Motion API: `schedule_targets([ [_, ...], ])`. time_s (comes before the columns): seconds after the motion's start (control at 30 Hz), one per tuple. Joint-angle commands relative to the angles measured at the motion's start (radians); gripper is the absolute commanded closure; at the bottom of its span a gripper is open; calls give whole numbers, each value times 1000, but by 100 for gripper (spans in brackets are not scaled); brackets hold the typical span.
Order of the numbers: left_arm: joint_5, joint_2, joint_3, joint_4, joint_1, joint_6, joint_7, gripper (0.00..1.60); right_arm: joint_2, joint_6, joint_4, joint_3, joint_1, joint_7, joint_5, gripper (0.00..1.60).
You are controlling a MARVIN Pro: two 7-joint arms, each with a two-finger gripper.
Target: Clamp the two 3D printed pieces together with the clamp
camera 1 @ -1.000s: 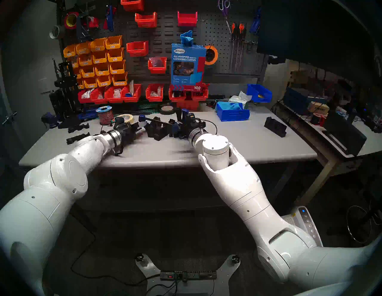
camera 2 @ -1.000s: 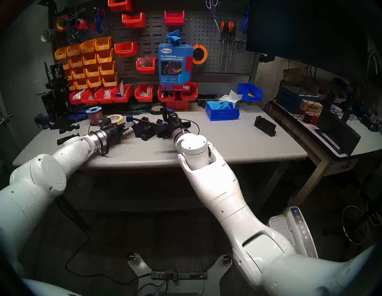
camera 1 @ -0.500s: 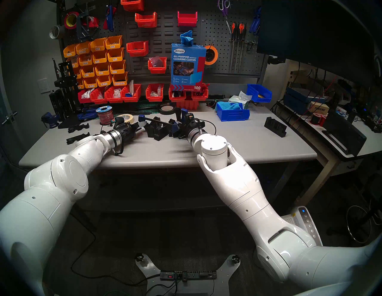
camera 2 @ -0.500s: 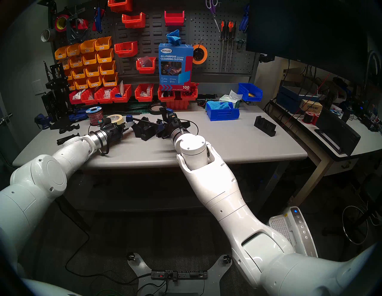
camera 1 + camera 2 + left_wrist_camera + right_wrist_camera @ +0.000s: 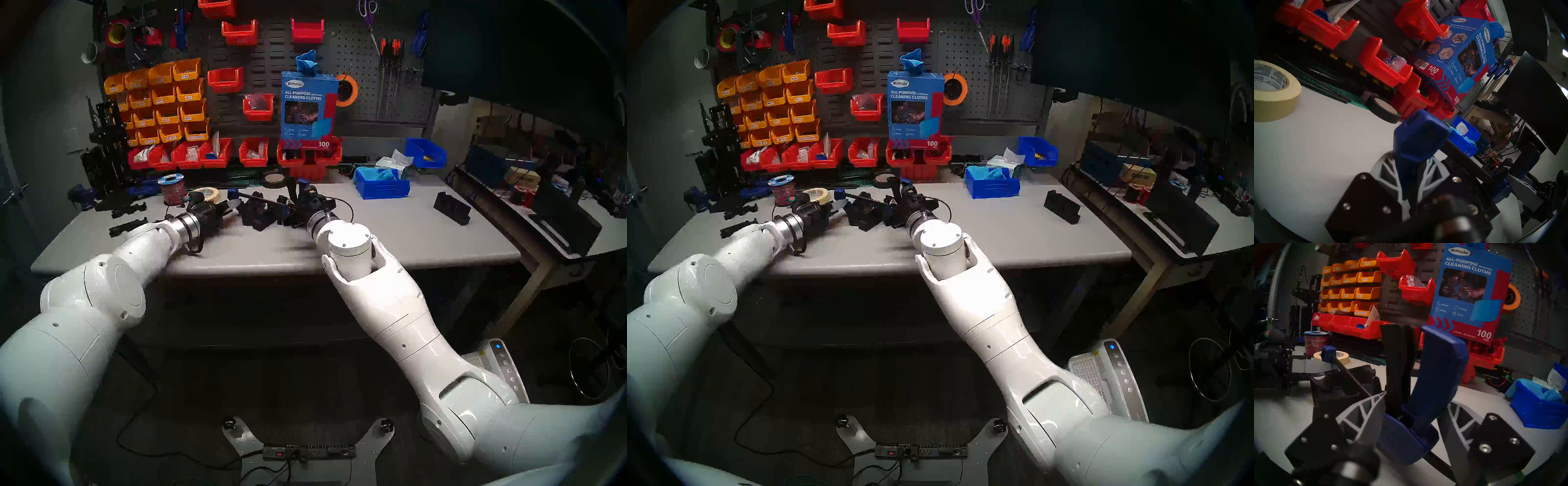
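Observation:
The two 3D printed pieces point(image 5: 258, 214) point(image 5: 863, 213) point(image 5: 1342, 395) are black notched blocks sitting side by side mid-table. The clamp's thin black bar point(image 5: 263, 201) runs over them. My left gripper point(image 5: 228, 207) point(image 5: 1410, 163) is shut on the clamp's blue fixed jaw point(image 5: 1417, 140) at the left end. My right gripper point(image 5: 292, 209) point(image 5: 1417, 397) brackets the blue handle point(image 5: 1439, 370) and black trigger point(image 5: 1398, 358), one fingertip point(image 5: 1383, 394) against the trigger. The handle stands upright.
A masking tape roll point(image 5: 207, 193), a red wire spool point(image 5: 173, 190) and a black tape roll point(image 5: 274, 180) lie behind the pieces. Flat black prints point(image 5: 127, 211) are at the left. A blue bin point(image 5: 381, 186) and a lone black block point(image 5: 451, 207) sit to the right.
My right wrist and forearm have shifted slightly left toward the pieces. The left arm, the clamp and the pieces stay where they were.

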Motion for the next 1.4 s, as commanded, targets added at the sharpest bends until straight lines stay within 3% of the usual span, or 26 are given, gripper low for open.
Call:
schedule_targets([
  [0.0, -7, -15, -5, -7, -21, -2, -25, 160, -7, -11, -13, 2, 23, -1, -3, 25],
  [0.13, -7, -16, -5, -7, -20, -4, -25, 160, -8, -17, -10, 0, 25, -5, -4, 12],
  [0.43, -2, -18, -5, -8, -18, -4, -28, 160, -14, -24, 2, 2, 35, -10, -7, 6],
  [1.37, 10, -18, -7, -9, -16, -4, -31, 160, -55, -55, 47, 7, 73, -34, -19, 0],
])
